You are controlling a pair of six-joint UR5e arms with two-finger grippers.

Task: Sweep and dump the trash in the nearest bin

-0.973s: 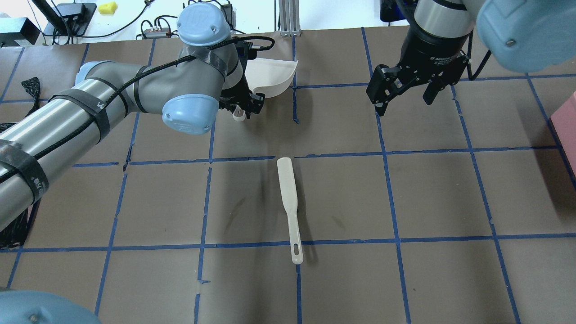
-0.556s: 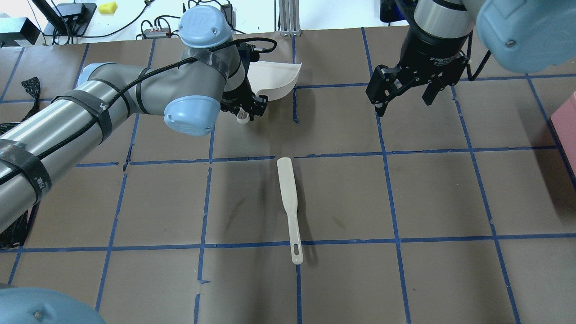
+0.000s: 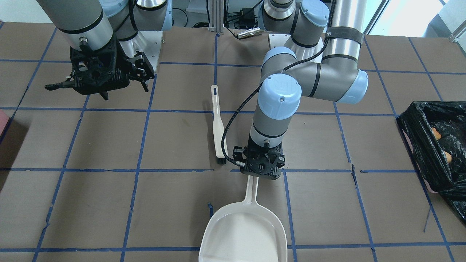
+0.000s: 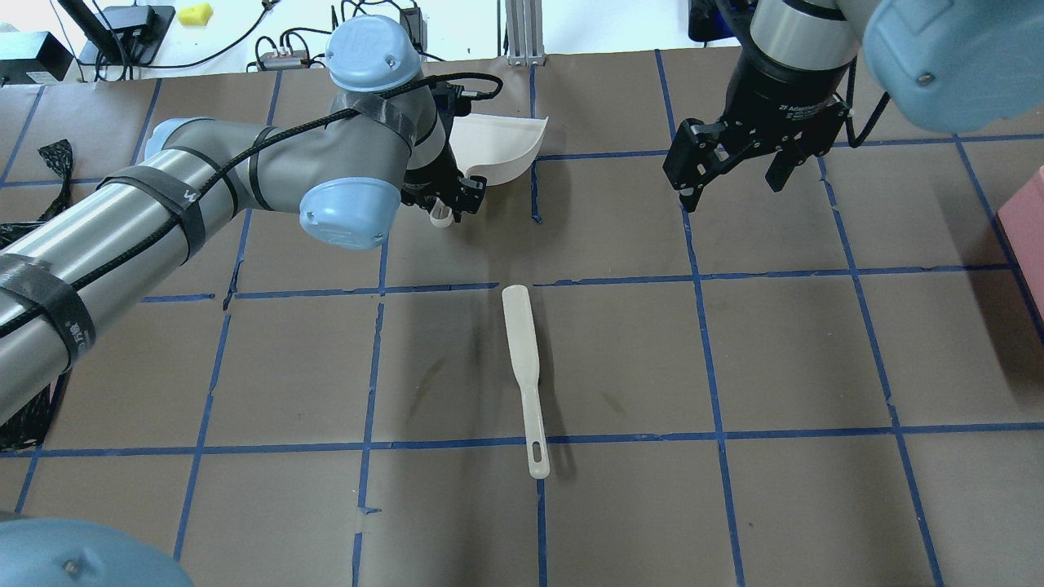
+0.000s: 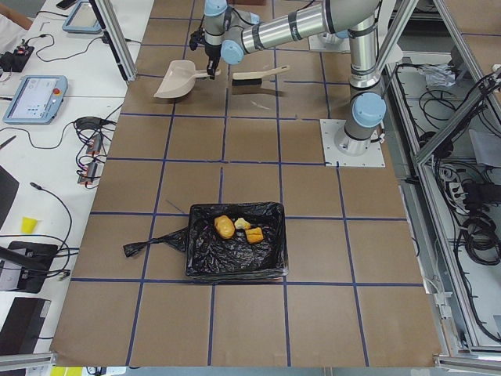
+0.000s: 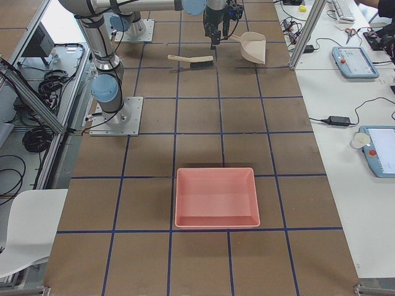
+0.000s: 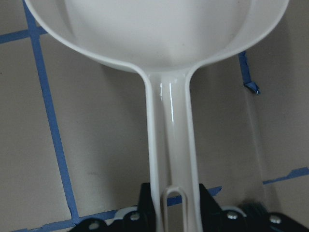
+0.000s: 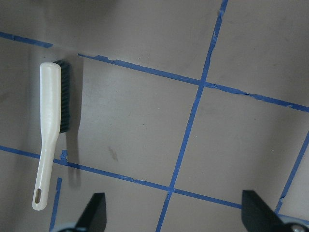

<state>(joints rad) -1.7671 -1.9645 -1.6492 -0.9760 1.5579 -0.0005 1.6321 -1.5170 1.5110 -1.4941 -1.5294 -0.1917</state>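
Note:
The trash lies inside the bin point(image 5: 197, 254), a box lined with a black bag: a tan potato-like piece point(image 5: 225, 226), a bread chunk point(image 5: 254, 234) and a pale apple-core bit point(image 5: 242, 224). In the front view the bin point(image 3: 418, 138) sits at the right edge. My left gripper point(image 3: 263, 174) is shut on the handle of the white dustpan point(image 3: 244, 233), whose scoop holds nothing point(image 7: 159, 38). The white brush point(image 4: 522, 359) lies flat at mid-table, and no gripper touches it. My right gripper point(image 4: 730, 183) hangs open above the table, off to the brush's far right.
A pink tray point(image 6: 216, 197) sits near the table's right end, its edge showing in the overhead view point(image 4: 1032, 220). Blue tape lines grid the brown table. Cables and devices lie beyond the far edge point(image 4: 285, 49).
My left arm has barely moved, still holding the dustpan. The right gripper and the brush have stayed put.

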